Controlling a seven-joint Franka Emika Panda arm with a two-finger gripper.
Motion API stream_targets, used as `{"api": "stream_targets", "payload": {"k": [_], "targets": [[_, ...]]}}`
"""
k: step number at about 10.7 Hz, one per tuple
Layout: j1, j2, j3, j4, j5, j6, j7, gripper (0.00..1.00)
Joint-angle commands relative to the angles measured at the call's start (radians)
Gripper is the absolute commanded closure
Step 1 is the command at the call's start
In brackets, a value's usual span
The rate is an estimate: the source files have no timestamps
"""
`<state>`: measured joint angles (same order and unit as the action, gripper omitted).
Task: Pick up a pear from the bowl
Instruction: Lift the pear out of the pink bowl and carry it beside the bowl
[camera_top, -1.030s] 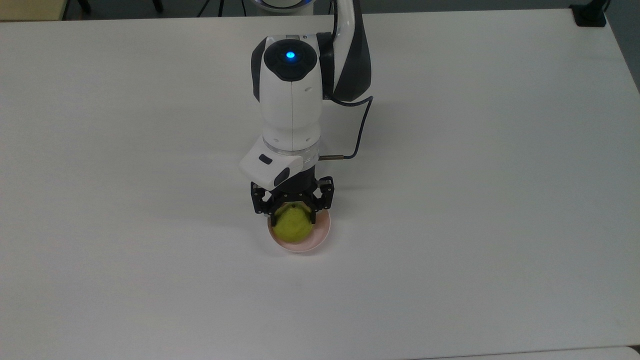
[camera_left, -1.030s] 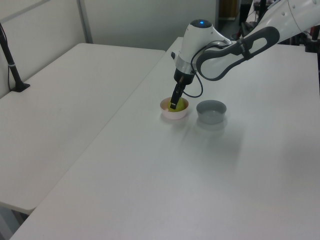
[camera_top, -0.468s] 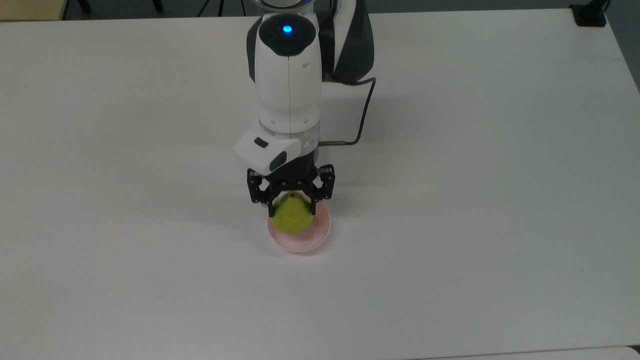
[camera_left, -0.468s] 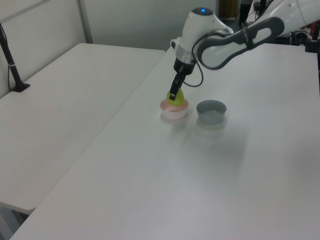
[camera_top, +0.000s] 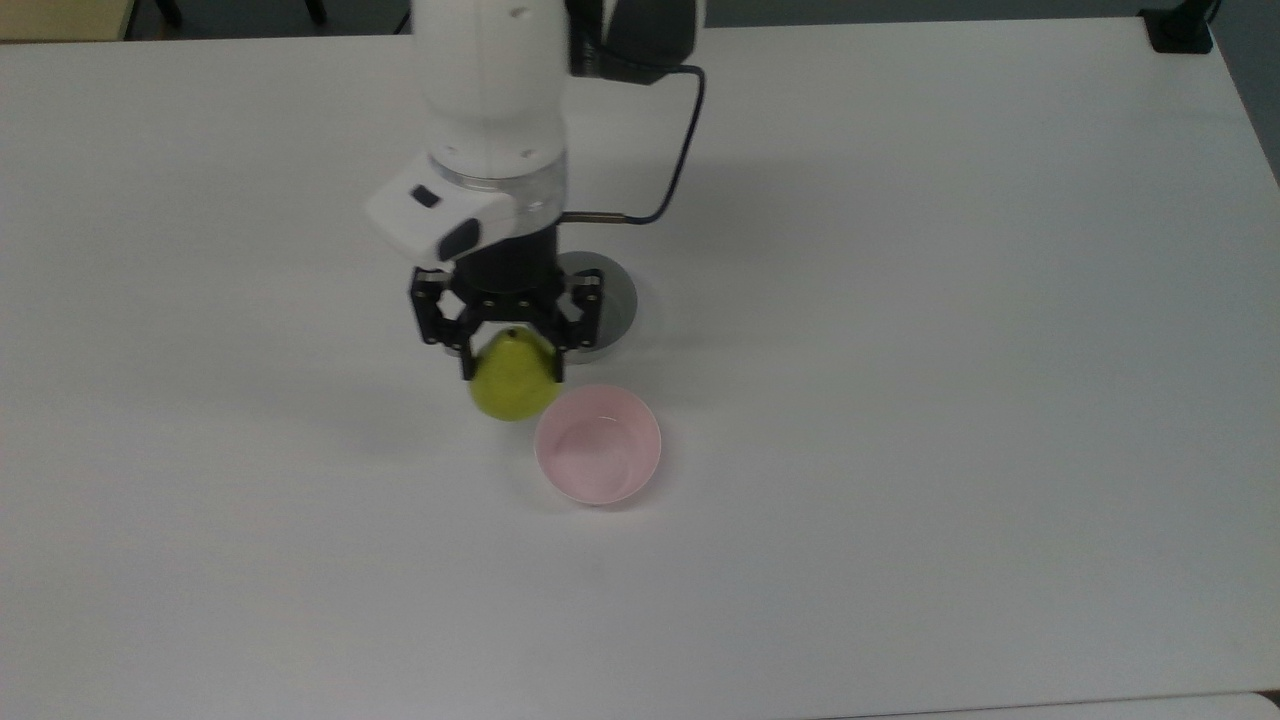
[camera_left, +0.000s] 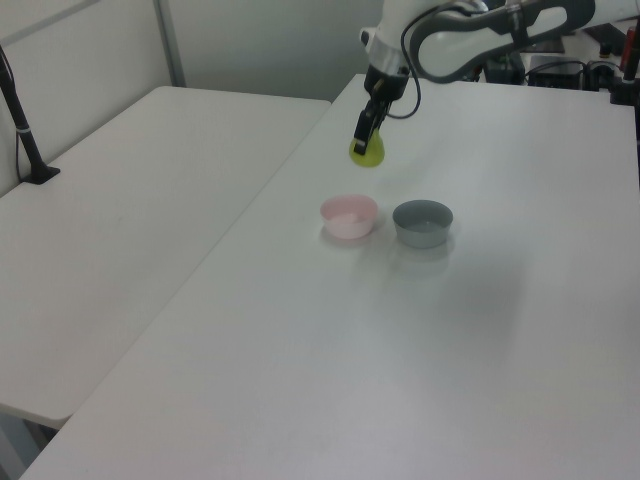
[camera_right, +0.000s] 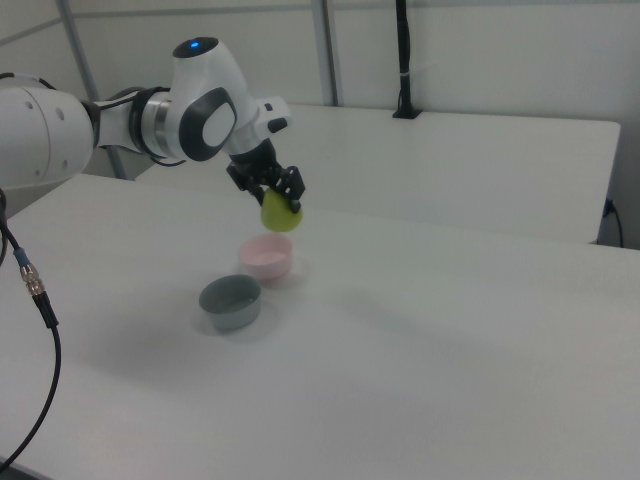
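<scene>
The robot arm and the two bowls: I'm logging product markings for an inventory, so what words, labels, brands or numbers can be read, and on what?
None: no readable text in any view.
The gripper holding the pear, the pink bowl and the grey bowl carry no legible lettering or labels.

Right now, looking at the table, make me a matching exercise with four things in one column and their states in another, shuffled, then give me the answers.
Things:
1. pear
2. pink bowl
3. grey bowl
4. gripper

States:
A. empty, standing on the table beside the pink one
B. shut on the fruit, raised above the table
C. empty, glossy inside, standing on the table
D. held in the air, clear of both bowls

Pairs: 1-D, 2-C, 3-A, 4-B
</scene>
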<state>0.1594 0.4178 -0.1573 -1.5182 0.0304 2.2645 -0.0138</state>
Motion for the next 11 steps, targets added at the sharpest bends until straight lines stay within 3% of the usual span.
{"api": "stream_targets", "payload": {"k": [1,5,8,11], "targets": [[-0.078,0.006,-0.007,0.012,0.002,-0.011,-0.006,0.55],[-0.139,0.122,-0.007,0.009,-0.013,0.186,-0.005,0.53],[-0.141,0.194,-0.007,0.009,-0.035,0.298,-0.003,0.47],[-0.141,0.228,-0.007,0.009,-0.076,0.322,-0.005,0.35]]}}
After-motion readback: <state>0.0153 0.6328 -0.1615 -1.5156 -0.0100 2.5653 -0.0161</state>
